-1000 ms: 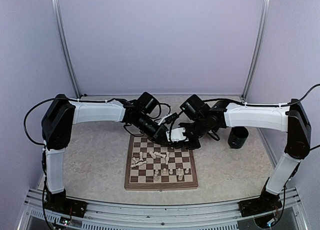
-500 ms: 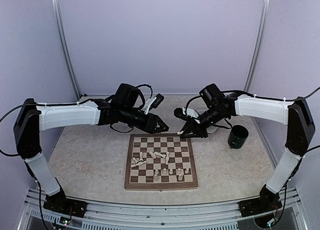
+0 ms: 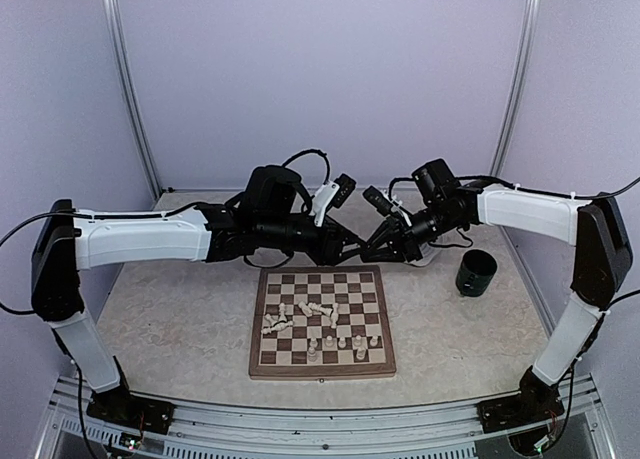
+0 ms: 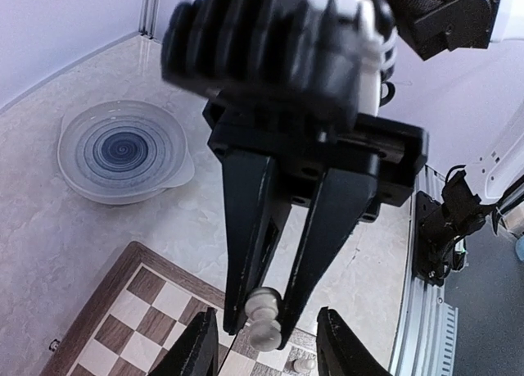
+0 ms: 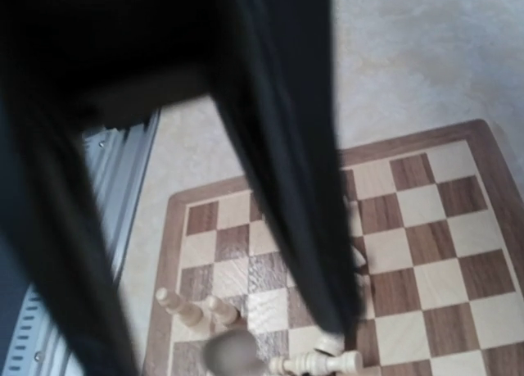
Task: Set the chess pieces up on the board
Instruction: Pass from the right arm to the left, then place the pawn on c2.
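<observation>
The board (image 3: 322, 371) lies in the middle of the table. Several pale chess pieces (image 3: 305, 314) are on it, some lying down in the middle and some upright near the front right (image 3: 360, 344). My two grippers meet tip to tip above the board's far edge. My right gripper (image 3: 373, 251) is shut on a pale pawn (image 4: 264, 302), seen between its black fingers (image 4: 246, 228) in the left wrist view. My left gripper (image 4: 268, 320) is open, with its jaws on either side of that pawn and apart from it. In the right wrist view the pawn (image 5: 233, 351) is a blur.
A round grey-ringed plate (image 4: 123, 151) sits on the table beyond the board's far right corner. A dark cup (image 3: 476, 273) stands to the right of the board. Metal posts and lilac walls close in the back and sides.
The left and right grippers have moved up and back. The two grippers, apart half a second ago, now meet over the board's far edge.
</observation>
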Robot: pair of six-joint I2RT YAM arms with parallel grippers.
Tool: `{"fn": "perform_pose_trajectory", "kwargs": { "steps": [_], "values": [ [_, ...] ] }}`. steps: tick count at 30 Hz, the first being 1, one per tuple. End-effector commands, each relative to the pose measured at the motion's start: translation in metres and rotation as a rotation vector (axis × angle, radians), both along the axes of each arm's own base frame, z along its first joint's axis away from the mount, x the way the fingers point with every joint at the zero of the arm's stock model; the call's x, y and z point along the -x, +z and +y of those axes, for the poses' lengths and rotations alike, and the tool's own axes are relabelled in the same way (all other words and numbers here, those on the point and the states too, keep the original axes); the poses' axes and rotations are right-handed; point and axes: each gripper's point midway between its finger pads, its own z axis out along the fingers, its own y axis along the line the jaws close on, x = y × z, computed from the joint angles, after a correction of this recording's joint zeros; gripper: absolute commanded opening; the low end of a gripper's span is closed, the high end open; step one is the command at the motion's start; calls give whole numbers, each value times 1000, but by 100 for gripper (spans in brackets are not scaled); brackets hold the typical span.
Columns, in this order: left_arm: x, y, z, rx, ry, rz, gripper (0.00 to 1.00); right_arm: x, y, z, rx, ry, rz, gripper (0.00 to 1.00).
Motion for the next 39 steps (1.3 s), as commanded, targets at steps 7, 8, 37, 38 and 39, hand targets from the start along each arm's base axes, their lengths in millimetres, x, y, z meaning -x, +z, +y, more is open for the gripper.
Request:
{"fn": "perform_pose_trajectory", "kwargs": {
  "steps": [7, 8, 37, 38, 39],
  "values": [
    [-4, -4, -9, -12, -13, -8, 35, 2, 15, 0, -59, 21, 9, 11],
    [-4, -6, -10, -14, -14, -4, 32, 2, 15, 0, -58, 22, 11, 11],
    [55, -70, 94, -602, -12, 128, 5, -25, -16, -40, 118, -149, -182, 46],
    [61, -76, 96, -618, -22, 141, 5, -25, -16, -39, 119, -149, -179, 46],
    [66, -81, 97, -630, -32, 150, 5, -26, -17, -39, 119, -149, -178, 46]
  ]
}}
